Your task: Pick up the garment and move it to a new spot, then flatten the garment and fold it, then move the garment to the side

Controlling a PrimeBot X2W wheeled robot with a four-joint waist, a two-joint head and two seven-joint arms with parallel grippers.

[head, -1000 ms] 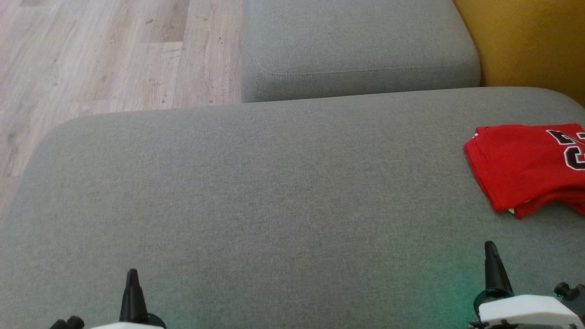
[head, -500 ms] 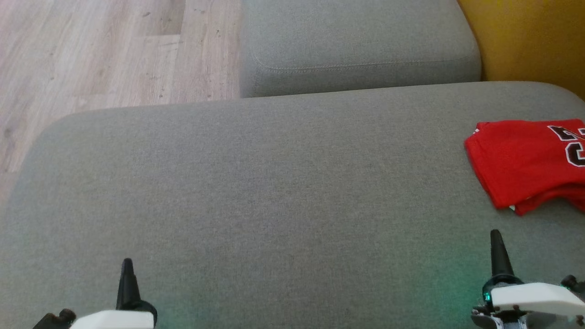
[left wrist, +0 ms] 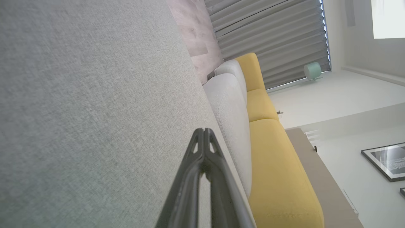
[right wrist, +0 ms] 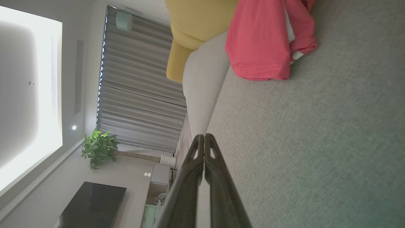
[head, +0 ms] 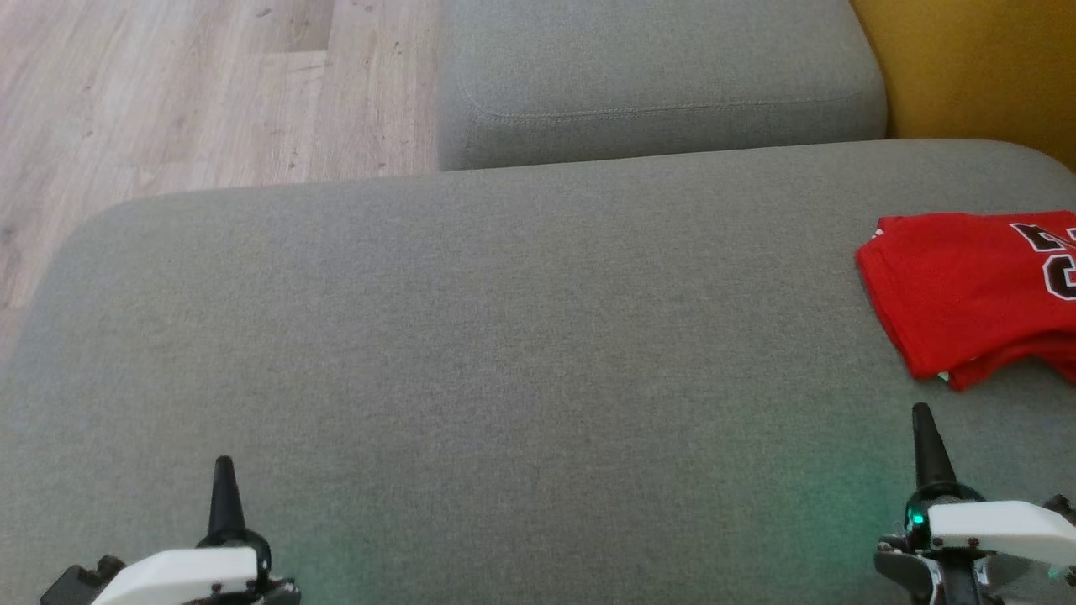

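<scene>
The garment [head: 967, 294] is a red jersey with dark lettering, folded and lying at the right edge of the grey cushion [head: 504, 336]; part of it runs out of the head view. The right wrist view shows the garment [right wrist: 259, 41] ahead of the fingers, with a strip of cushion between. My right gripper [head: 922, 416] hovers shut just below the garment, nothing held, its tips [right wrist: 204, 136] pressed together. My left gripper [head: 223, 466] is shut at the lower left over bare cushion, far from the garment, tips [left wrist: 202, 130] together.
A second grey cushion [head: 656, 76] lies beyond the near one. Yellow upholstery [head: 967, 67] stands at the back right. Wooden floor [head: 168, 92] lies past the cushion's left and far edges. Grey curtains [right wrist: 139, 95] and a plant [right wrist: 98, 147] stand in the room behind.
The head view has shifted a little, so the cushions and garment sit slightly higher. Both grippers have moved up the picture and show more of their white bodies. Both stay shut.
</scene>
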